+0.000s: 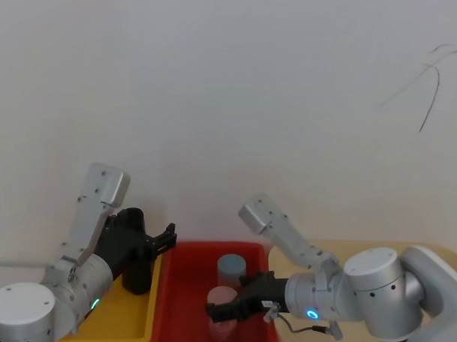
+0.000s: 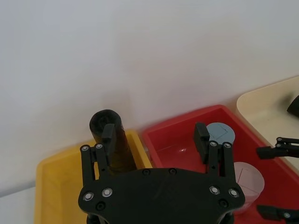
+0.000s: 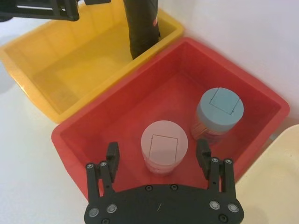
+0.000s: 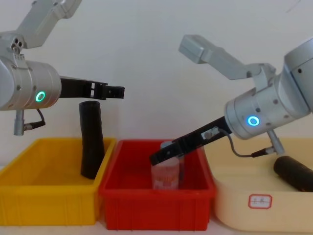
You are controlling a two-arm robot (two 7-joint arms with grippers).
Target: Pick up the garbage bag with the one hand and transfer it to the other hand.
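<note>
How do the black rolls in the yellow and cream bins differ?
The garbage bag stands nearly upright in the yellow bin; the second roll lies on its side in the cream bin. The garbage bag's top is close by the open left gripper; the second roll has no gripper near. Both are matte black, ungripped.

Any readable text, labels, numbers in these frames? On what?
Nothing legible.
White, red-bordered label on the front of the cream bin: print too small to read.
Red marking on the garbage bag: blurred, unreadable.
</note>
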